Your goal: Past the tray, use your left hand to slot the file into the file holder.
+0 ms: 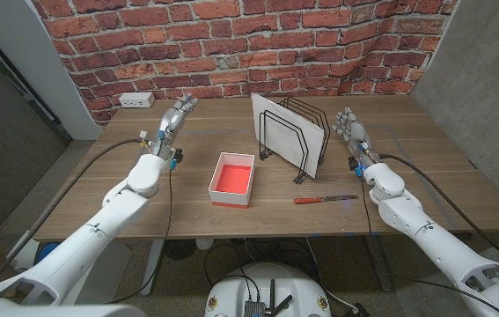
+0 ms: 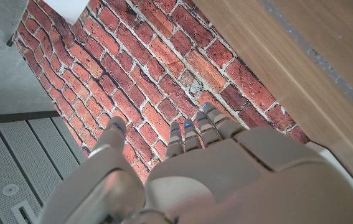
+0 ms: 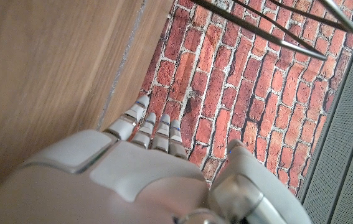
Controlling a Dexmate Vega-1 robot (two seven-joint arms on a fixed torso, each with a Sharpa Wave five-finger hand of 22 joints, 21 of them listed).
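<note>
the white file (image 1: pixel 286 129) stands in the wire file holder (image 1: pixel 306 141) behind the red tray (image 1: pixel 232 179), left hand (image 1: pixel 176 116) and right hand (image 1: pixel 352 133) empty, fingers apart.

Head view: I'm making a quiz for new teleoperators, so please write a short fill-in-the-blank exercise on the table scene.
1. The white file stands in the black wire ____.
2. The inside of the white tray is coloured ____.
3. The red-handled tool lies on the table nearer the robot's ____ hand.
4. The left hand holds ____.

Missing words: file holder; red; right; nothing
</note>
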